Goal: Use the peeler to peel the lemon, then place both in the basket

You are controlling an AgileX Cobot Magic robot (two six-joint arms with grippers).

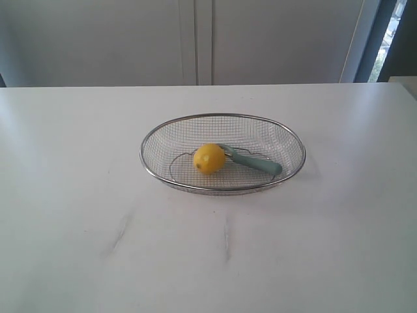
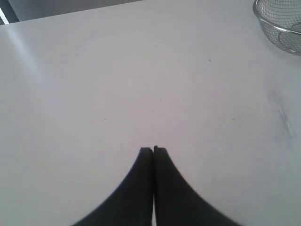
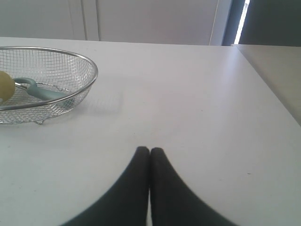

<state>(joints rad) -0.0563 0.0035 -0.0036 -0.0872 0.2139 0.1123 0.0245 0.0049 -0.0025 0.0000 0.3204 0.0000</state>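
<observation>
The silver wire-mesh basket (image 1: 156, 134) stands in the middle of the white table. Inside it lies the yellow lemon (image 1: 209, 158), and the teal peeler (image 1: 255, 163) rests beside it, its head touching the lemon. In the right wrist view the basket (image 3: 89, 68), the peeler (image 3: 44, 92) and an edge of the lemon (image 3: 3, 86) show. My left gripper (image 2: 153, 149) is shut and empty over bare table, well away from the basket's rim (image 2: 263, 21). Over bare table too, my right gripper (image 3: 150, 150) is shut with nothing in it. Neither gripper appears in the exterior view.
The table (image 1: 78, 195) carries faint scuff marks (image 1: 120, 229) in front of the basket. White cabinet doors (image 1: 195, 39) stand behind the table. The table's right edge (image 3: 268, 89) runs close to my right gripper, with a window strip (image 3: 243, 19) beyond.
</observation>
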